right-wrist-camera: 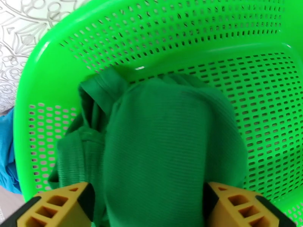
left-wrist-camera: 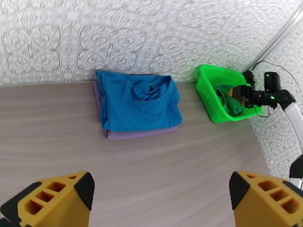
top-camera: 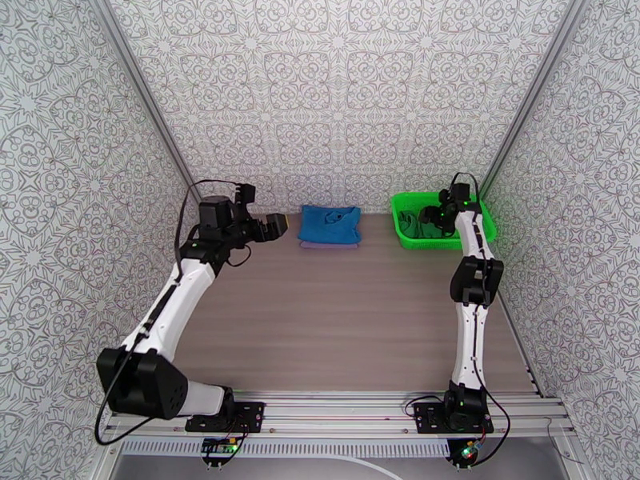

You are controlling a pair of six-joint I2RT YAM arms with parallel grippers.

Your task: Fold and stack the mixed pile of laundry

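1. Done — blue garment (left-wrist-camera: 138, 101) folded atop lavender garment (left-wrist-camera: 144, 133), on the counter (top-camera: 336, 314) left of the basket (left-wrist-camera: 217, 110).
2. Remaining — dark green garment (right-wrist-camera: 163, 148) inside the basket; right fingers (right-wrist-camera: 72, 201) astride it, grip unclear.
3. Left fingers (left-wrist-camera: 75, 188) wide apart, empty.

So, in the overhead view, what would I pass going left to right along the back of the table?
The left hand → folded blue garment → green basket.
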